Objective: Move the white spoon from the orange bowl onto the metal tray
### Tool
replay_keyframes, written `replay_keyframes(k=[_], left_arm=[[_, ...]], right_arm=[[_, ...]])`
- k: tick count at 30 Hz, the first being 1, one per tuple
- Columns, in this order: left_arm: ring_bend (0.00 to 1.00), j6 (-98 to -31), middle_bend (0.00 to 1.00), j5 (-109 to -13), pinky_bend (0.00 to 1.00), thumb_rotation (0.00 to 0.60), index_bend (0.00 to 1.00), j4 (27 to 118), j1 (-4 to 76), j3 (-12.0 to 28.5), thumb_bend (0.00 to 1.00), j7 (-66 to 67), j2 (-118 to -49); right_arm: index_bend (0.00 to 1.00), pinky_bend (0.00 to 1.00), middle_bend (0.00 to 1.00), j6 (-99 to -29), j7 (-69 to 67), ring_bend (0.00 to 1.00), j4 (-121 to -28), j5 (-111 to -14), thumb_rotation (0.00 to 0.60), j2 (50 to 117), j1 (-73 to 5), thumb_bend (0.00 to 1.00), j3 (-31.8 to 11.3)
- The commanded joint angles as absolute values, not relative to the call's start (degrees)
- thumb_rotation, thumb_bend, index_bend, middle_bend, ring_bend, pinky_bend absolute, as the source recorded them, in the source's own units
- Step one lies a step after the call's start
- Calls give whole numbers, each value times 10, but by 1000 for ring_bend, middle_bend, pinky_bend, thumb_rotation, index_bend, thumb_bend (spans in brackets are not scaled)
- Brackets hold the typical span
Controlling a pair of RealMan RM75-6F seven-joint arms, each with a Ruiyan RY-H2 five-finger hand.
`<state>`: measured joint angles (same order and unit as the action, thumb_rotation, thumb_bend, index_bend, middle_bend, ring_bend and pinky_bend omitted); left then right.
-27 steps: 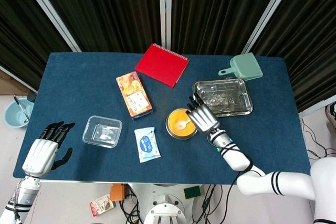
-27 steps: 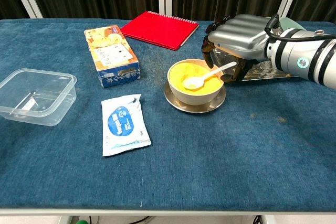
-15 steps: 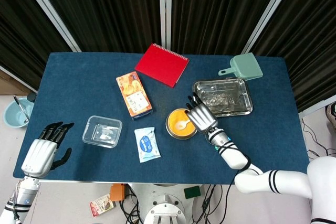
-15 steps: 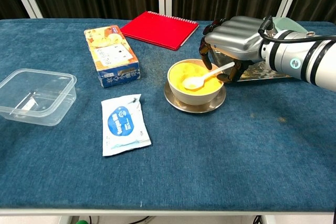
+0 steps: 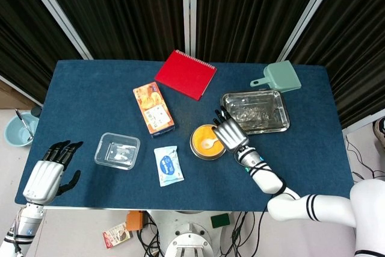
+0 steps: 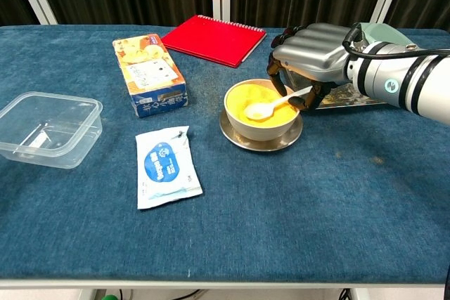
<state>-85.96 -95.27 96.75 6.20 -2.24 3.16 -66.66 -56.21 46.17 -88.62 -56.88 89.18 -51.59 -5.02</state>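
The white spoon [image 5: 209,143] [image 6: 271,107] lies in the orange bowl [image 5: 200,136] [image 6: 258,130], which stands on a small metal saucer; the spoon's handle points right over the rim. My right hand [image 5: 228,132] [image 6: 313,43] hovers over the bowl's right edge, its dark fingers curled down around the handle's end. Whether they pinch it is hidden. The metal tray [image 5: 258,112] [image 6: 355,95] lies just behind and to the right of that hand. My left hand [image 5: 45,176] hangs off the table's front left corner, fingers apart and holding nothing.
A red notebook [image 5: 186,74] [image 6: 214,38] lies at the back. An orange box [image 5: 154,108] [image 6: 149,75], a clear plastic container [image 5: 117,151] [image 6: 48,129] and a white and blue packet [image 5: 168,165] [image 6: 167,166] lie left of the bowl. A green scoop [image 5: 278,77] sits behind the tray.
My right hand has crept slightly left and lower over the spoon's handle, its fingers curling closer. The spoon still lies in the bowl. The left hand barely moved.
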Motion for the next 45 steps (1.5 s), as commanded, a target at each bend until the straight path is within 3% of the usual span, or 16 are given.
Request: replay_keyframes(k=[1, 25, 38, 45], left_arm=[[113, -860, 172, -952, 136, 600, 107, 966, 62, -22, 391, 30, -667], [113, -862, 172, -953, 136, 600, 107, 955, 59, -25, 391, 19, -670], [113, -862, 172, -953, 136, 600, 107, 954, 57, -25, 390, 18, -671], [113, -861, 172, -950, 135, 600, 107, 947, 56, -26, 391, 10, -672]], right_arm=[[529, 0, 256, -561, 462, 52, -885, -568, 600, 893, -517, 433, -50], [575, 0, 282, -572, 475, 52, -885, -576, 600, 895, -520, 447, -49], [606, 0, 305, -578, 737, 62, -929, -604, 600, 834, -580, 471, -5], [625, 0, 318, -575, 760, 71, -946, -575, 600, 836, -596, 477, -16]])
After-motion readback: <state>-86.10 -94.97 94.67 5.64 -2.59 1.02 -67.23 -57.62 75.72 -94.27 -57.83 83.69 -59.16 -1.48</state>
